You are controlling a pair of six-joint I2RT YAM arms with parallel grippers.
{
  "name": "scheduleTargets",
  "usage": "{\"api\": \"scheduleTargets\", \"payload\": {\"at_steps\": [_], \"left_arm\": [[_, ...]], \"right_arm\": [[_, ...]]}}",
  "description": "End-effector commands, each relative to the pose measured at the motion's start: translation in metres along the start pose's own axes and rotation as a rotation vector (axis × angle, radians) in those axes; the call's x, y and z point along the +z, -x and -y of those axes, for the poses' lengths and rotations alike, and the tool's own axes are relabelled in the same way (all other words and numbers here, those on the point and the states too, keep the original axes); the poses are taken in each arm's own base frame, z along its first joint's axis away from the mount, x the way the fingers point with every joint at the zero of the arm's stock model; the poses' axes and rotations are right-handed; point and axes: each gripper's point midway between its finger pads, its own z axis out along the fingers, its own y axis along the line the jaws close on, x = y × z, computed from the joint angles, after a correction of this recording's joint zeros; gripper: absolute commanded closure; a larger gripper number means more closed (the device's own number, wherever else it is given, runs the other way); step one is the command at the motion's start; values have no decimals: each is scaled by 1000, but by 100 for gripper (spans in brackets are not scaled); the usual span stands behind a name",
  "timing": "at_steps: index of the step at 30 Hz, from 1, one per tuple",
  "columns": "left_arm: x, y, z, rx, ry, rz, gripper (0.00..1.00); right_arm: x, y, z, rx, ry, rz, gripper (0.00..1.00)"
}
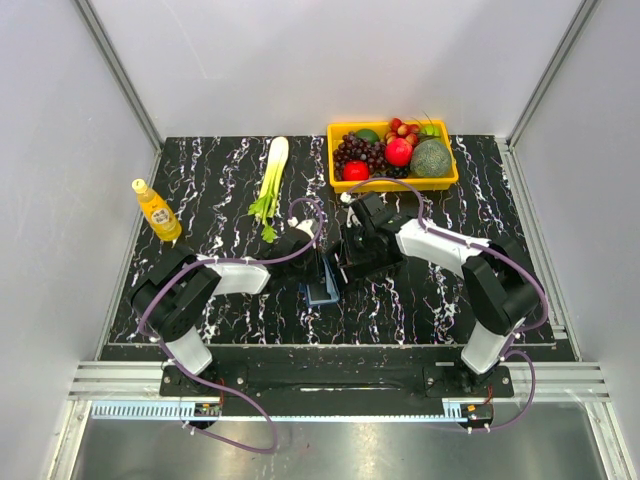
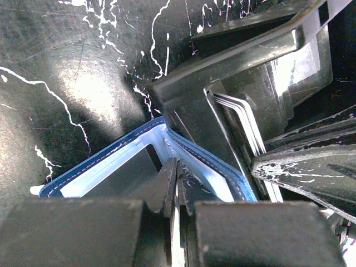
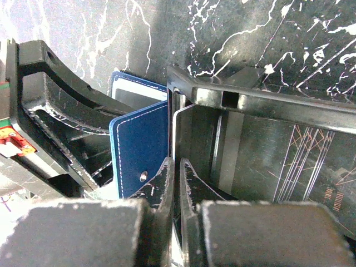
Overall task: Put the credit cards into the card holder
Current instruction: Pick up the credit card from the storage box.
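Left wrist view: left hand (image 2: 176,173) clamps the stitched navy card holder (image 2: 108,168), open in a V on the marbled tabletop (image 2: 83,83) beside the black tray (image 2: 222,67). Right hand (image 3: 175,165): fingers almost together, grip unclear.

One card holder (image 3: 142,144), one black tray (image 3: 267,103), one yellow basket (image 1: 335,160), one orange bottle (image 1: 157,212) and one celery stalk (image 1: 272,180) are being counted, along with two grippers, the left gripper (image 2: 175,167) and the right gripper (image 3: 177,167). In the basket, one bunch of grapes (image 1: 358,150), one green melon (image 1: 431,158) and two larger red fruits (image 1: 399,152) are being seen, the small red ones being too tiny to number. One credit card (image 3: 174,133) is being shown edge-on, and a few more card edges (image 2: 245,119) are being made out, their number not being sure.
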Motion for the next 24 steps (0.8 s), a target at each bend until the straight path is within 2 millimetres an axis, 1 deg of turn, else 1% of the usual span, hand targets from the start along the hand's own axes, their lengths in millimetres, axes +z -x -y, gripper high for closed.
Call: {"api": "scheduleTargets", "payload": {"at_steps": [1, 3, 5, 7, 9, 10, 11, 12, 14, 15, 17, 20, 21, 24], "left_arm": [[0, -2, -2, 10, 18, -19, 96], [-1, -2, -3, 9, 21, -18, 96], [0, -3, -2, 10, 18, -19, 96], [0, -3, -2, 10, 19, -22, 96], [0, -2, -1, 11, 16, -19, 96], [0, -3, -1, 10, 16, -21, 96], [0, -3, -1, 12, 16, -21, 96], [0, -3, -2, 12, 17, -22, 96], [0, -3, -2, 12, 18, -21, 96], [-1, -3, -2, 12, 19, -20, 96], [-1, -4, -4, 11, 25, -19, 96], [-2, -3, -5, 9, 28, -14, 96], [-1, -4, -4, 9, 25, -17, 96], [-1, -5, -3, 7, 18, -21, 96]], "right_arm": [[1, 1, -44, 10, 199, -16, 90], [1, 0, -44, 10, 200, -13, 81], [0, 0, -44, 6, 198, -9, 83], [0, 1, -44, 4, 197, -5, 78], [0, 3, -42, 5, 187, 2, 80], [1, 2, -41, 5, 179, 0, 84], [2, 3, -37, 9, 158, 5, 85], [3, 2, -33, 9, 135, 5, 81], [0, 8, -24, 5, 73, 37, 67], [-3, 10, -22, 0, 64, 49, 67], [-12, 18, -20, -7, 37, 101, 57], [-19, 25, -17, -37, 11, 134, 52], [-19, 26, -14, -33, -7, 138, 48], [-14, 23, -9, -41, -25, 108, 47]]}}
